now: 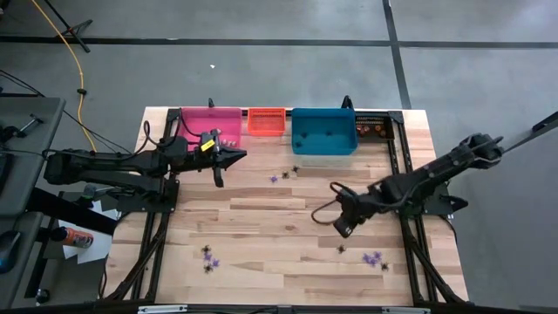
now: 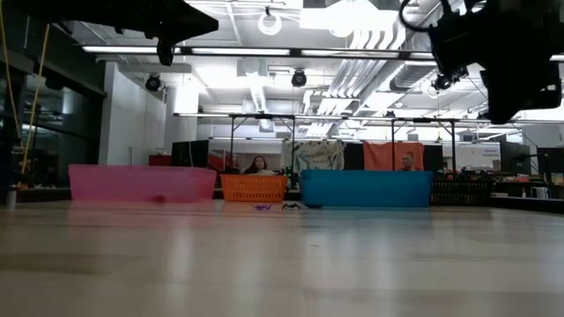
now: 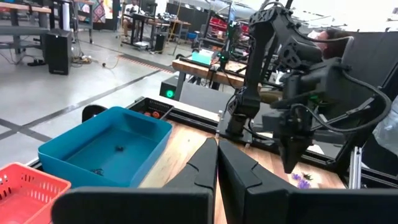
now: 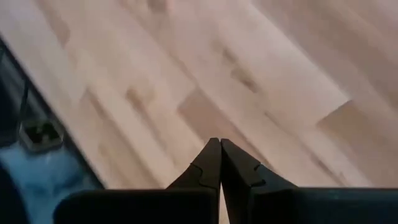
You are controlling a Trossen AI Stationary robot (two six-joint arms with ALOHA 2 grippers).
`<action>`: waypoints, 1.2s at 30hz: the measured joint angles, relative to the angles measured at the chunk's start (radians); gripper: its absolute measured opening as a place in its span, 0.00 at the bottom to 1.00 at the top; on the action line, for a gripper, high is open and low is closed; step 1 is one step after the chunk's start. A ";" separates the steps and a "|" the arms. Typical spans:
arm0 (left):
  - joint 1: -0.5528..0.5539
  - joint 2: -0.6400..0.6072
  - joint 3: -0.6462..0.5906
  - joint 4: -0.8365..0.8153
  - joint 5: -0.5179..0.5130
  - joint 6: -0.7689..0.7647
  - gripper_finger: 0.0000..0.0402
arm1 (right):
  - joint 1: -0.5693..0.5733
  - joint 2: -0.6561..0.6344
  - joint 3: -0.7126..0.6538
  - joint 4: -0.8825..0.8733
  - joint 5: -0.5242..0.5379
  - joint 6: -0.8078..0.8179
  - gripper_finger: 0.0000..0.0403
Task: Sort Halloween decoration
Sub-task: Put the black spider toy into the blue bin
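High view | Halloween decoration [image 1: 377, 258] scattered, axis unreadable | left fingers [image 1: 239, 155] closed, empty | right fingers [image 1: 342, 228] closed, empty

Pale wood-plank counter [image 1: 261, 218] with light and tan boards; along its far edge a pink bin [image 1: 212, 125], an orange mesh bin [image 1: 267, 120] and a blue bin [image 1: 323, 131]; scattered purple and black trinkets [image 1: 377, 259]; both arms and end effectors are black.

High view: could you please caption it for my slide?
Both grippers shut over the wooden table: left gripper near pink bin, right gripper mid-table.
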 joint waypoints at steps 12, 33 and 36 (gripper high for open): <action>0.000 0.000 0.000 -0.001 -0.002 -0.006 0.00 | 0.113 0.075 0.000 0.044 -0.124 -0.247 0.10; 0.000 0.000 0.000 -0.003 -0.006 -0.042 0.00 | 0.156 0.412 0.007 0.121 -0.006 -0.889 0.28; 0.000 0.000 0.000 -0.004 -0.006 -0.041 0.00 | 0.156 0.412 0.006 0.126 0.014 -0.894 0.22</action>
